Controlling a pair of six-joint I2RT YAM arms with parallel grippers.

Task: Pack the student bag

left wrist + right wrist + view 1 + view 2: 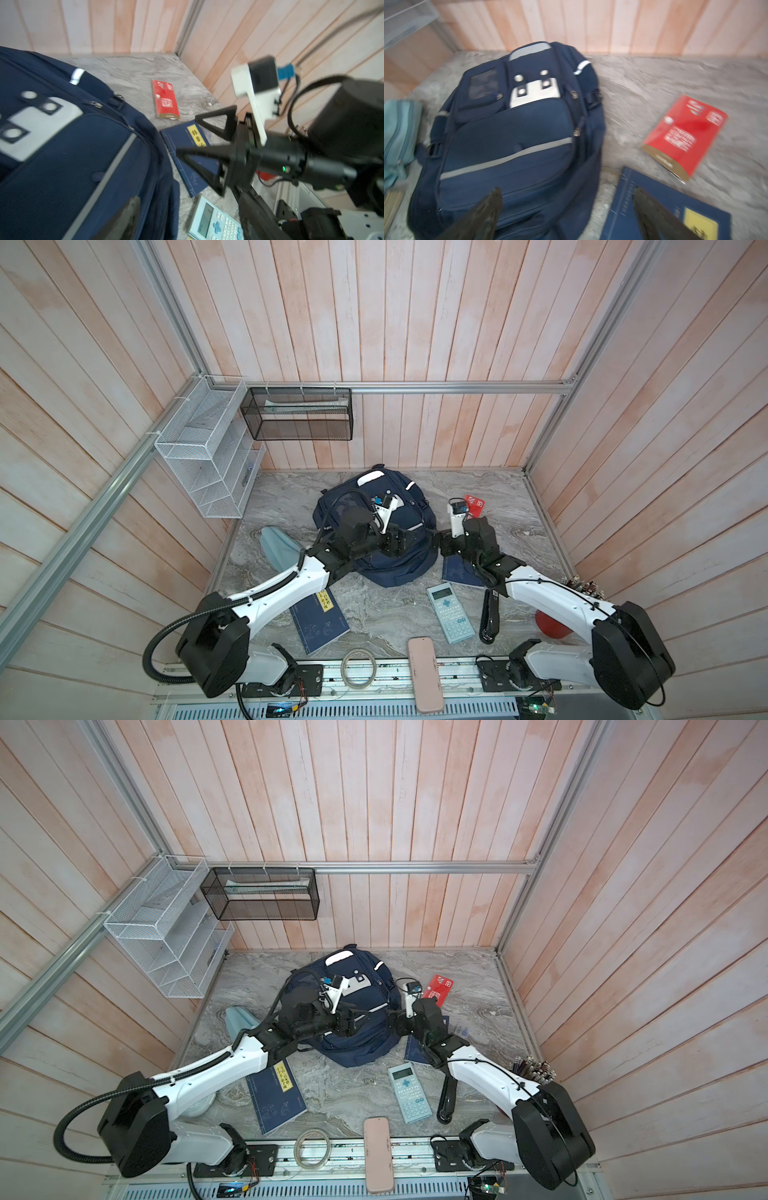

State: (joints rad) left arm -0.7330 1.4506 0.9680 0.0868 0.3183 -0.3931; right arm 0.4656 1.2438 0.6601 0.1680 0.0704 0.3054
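Note:
The student bag (386, 572) (357, 1052), a navy backpack with white stripes and patches, lies front-up in the middle of the marble table, and the zips I can see look closed. My left gripper (405, 543) (187, 207) hovers over the bag's right part, open and empty. My right gripper (436, 545) (566, 193) faces it from the bag's right edge, open with nothing between its fingers. The left wrist view also shows the right gripper (187, 135) with its triangular fingers apart. Both wrist views are blurred.
Around the bag lie a light-blue pouch (278, 547), a navy notebook (320, 624), a second navy notebook (457, 572), a red book (473, 506), a calculator (451, 614), a black object (490, 616), a pink case (424, 674) and a tape roll (358, 668). Wire baskets (208, 456) hang at back left.

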